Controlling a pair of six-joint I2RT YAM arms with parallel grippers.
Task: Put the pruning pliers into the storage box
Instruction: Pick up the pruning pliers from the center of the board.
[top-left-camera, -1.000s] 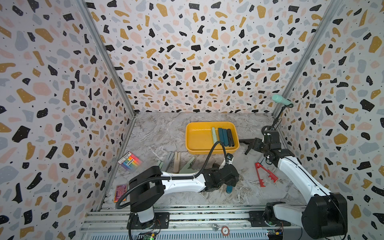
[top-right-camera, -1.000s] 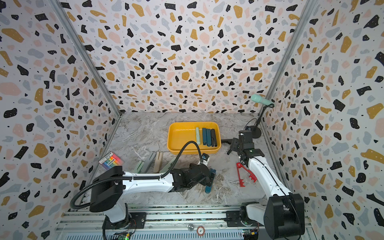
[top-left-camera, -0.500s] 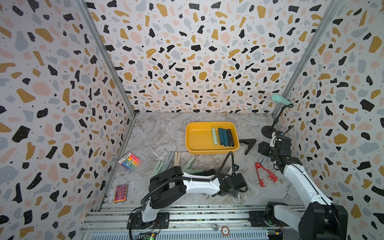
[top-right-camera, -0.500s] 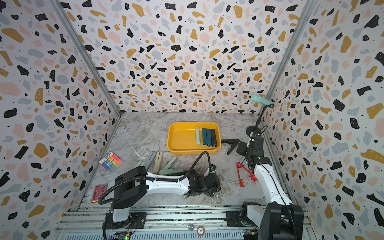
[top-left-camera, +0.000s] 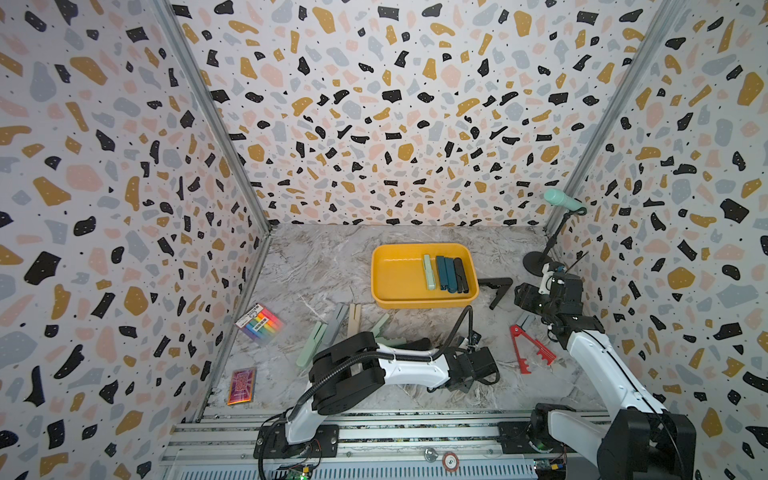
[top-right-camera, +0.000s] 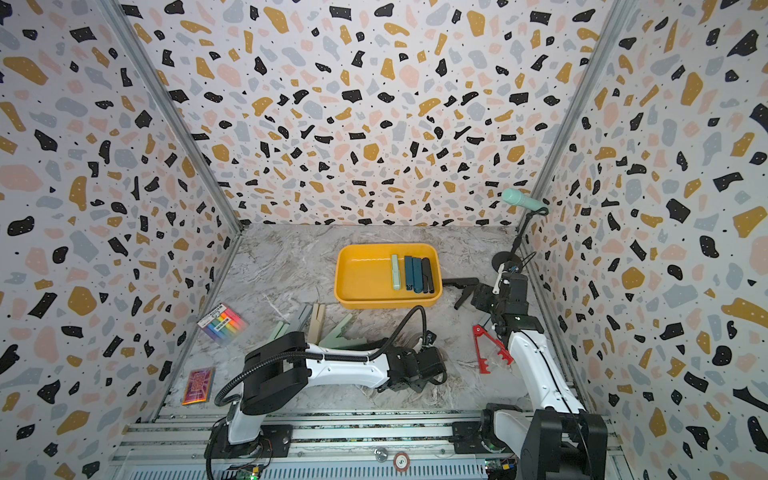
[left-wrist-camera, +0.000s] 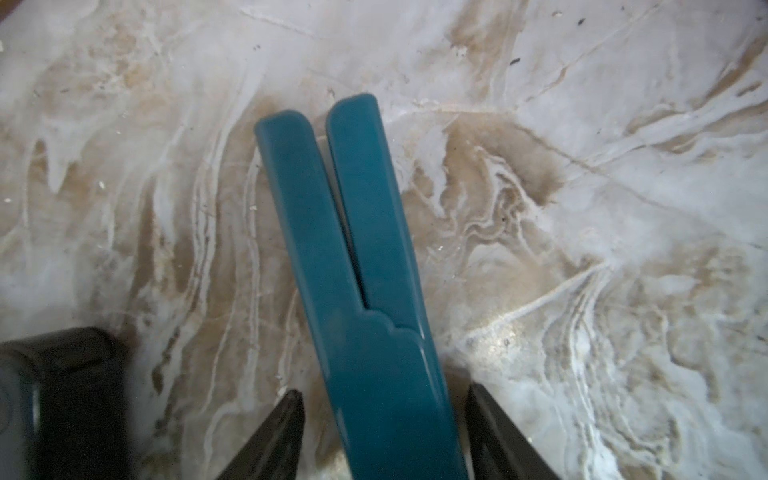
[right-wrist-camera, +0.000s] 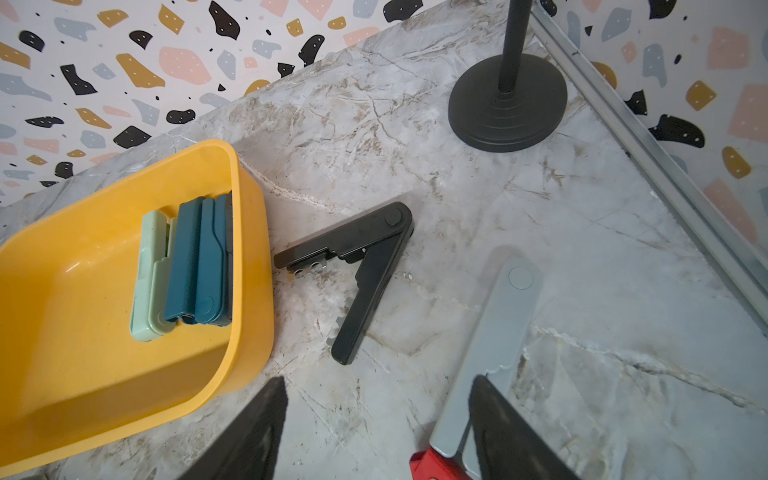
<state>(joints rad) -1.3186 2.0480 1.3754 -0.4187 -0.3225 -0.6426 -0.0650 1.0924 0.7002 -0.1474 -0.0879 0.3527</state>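
The dark teal pliers (left-wrist-camera: 374, 374) are straddled by the left fingers (left-wrist-camera: 274, 444), which are held apart, with a sliver of desk (left-wrist-camera: 582, 249) seen on either side. The storage box (top-left-camera: 399, 278) is found at 12 o'clock of them, and four pliers (top-left-camera: 446, 272) are lined up along its 3 o'clock side. The right fingers (right-wrist-camera: 249, 440) are spread wide, nothing gripped, and the black pliers (right-wrist-camera: 365, 266) are splayed at 3 o'clock of the box.

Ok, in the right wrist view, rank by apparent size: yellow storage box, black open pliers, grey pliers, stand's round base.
The storage box, clearly largest.
Then black pliers and grey pliers, about alike; the grey pair is nearer and partly hidden, so unranked.
Last, the round base.
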